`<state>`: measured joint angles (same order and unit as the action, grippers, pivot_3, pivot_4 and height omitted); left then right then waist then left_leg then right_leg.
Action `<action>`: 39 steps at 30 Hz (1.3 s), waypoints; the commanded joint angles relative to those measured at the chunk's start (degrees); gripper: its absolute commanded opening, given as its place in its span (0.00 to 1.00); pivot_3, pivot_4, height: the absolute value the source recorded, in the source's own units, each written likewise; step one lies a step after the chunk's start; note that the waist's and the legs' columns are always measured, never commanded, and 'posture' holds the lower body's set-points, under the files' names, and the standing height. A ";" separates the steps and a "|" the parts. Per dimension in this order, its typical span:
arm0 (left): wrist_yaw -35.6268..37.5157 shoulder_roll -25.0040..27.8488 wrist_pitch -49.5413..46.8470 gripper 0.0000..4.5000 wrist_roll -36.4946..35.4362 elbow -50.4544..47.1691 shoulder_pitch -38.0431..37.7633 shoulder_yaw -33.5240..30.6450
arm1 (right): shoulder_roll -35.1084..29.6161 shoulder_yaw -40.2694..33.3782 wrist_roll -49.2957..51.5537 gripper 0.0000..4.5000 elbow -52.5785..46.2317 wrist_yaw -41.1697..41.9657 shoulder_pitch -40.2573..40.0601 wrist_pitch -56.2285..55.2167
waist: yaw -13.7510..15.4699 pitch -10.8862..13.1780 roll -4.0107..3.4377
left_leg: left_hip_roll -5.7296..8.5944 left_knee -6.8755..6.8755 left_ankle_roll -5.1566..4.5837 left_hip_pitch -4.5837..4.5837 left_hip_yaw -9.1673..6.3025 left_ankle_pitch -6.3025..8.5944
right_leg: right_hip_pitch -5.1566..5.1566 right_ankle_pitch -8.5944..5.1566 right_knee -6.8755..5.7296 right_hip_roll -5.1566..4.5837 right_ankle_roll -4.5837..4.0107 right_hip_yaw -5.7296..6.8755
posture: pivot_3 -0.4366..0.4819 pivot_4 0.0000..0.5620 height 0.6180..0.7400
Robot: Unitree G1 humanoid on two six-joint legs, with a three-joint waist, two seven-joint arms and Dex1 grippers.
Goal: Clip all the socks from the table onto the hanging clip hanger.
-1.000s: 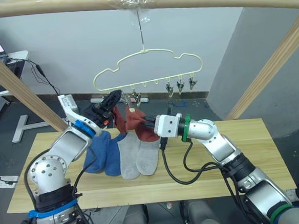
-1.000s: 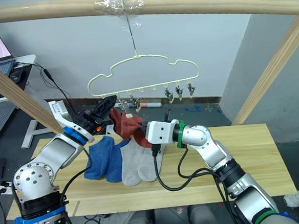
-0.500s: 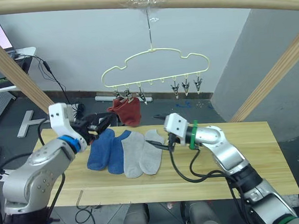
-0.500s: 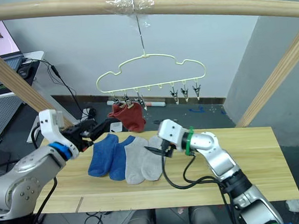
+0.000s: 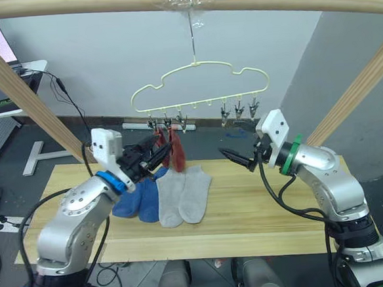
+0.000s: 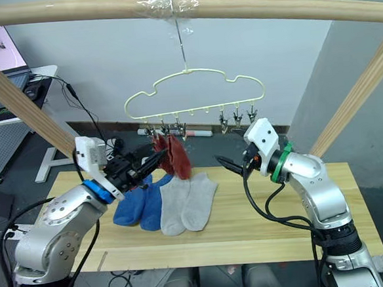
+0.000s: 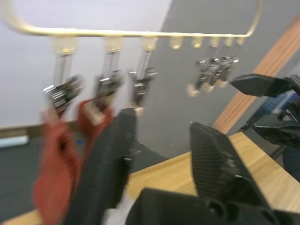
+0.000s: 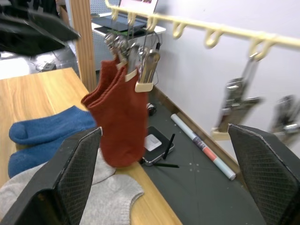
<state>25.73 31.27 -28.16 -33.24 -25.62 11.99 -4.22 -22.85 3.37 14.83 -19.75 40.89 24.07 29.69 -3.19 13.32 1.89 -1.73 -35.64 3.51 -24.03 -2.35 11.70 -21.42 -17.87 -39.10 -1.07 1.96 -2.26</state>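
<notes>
You're holding both tools spread: the left tool [image 5: 154,158] beside two rust red socks [image 5: 173,150] hanging from the pale yellow wire clip hanger [image 5: 200,84]; the right tool [image 5: 235,159] is hovering over the light wooden counter [image 5: 262,211], where blue and grey socks [image 5: 168,192] are lying.

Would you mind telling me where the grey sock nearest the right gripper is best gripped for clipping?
The grey sock lies flat on the table, cuff end towards the hanger, toe towards the robot. Probably best to pinch the cuff edge from above with the open right gripper: that side is bare, and the cuff is what goes into a free clip.
</notes>
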 commanded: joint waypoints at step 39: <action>-4.65 -16.55 15.68 0.44 21.47 21.96 14.16 4.90 | -4.36 -4.37 13.98 1.00 -4.84 -1.67 10.37 7.84 | -1.62 -0.06 -0.02 | 0.03 -0.34 -0.09 -0.11 0.11 0.03 | -0.03 0.10 -0.09 0.02 0.15 0.04 | 0.31 0.35 1.00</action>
<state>20.81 14.40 -14.32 -12.87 -3.00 25.04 -0.05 -26.67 0.55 28.28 -23.59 39.45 33.07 39.05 -4.81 13.26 1.87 -1.70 -35.98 3.41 -24.14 -2.24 11.73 -21.44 -17.77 -39.20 -1.05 2.11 -2.22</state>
